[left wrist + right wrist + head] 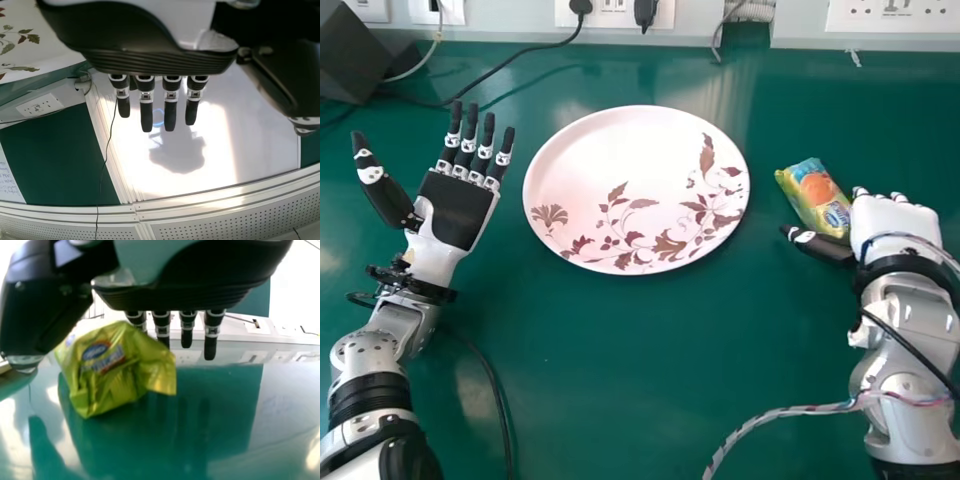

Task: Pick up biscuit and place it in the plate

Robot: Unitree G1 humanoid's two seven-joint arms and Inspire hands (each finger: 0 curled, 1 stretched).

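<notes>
The biscuit, in a yellow-green wrapper with blue and orange print (812,197), lies on the table right of the pink-white plate (620,155), a gap between them. Just right of the packet is my right hand (895,222), back up, its thumb stretched out near the packet's lower end. In the right wrist view the right hand (210,342) has straight fingers, with the biscuit (117,370) between thumb and fingers, not gripped. My left hand (458,212) is open, palm up, left of the plate; the left wrist view shows the left hand's (170,110) straight fingers.
A dark box (358,52) stands at the back left, with a black cable (515,58) running from it to wall sockets (612,12). Another cable (498,395) lies beside the left arm. A braided wire bundle (770,415) crosses the front right.
</notes>
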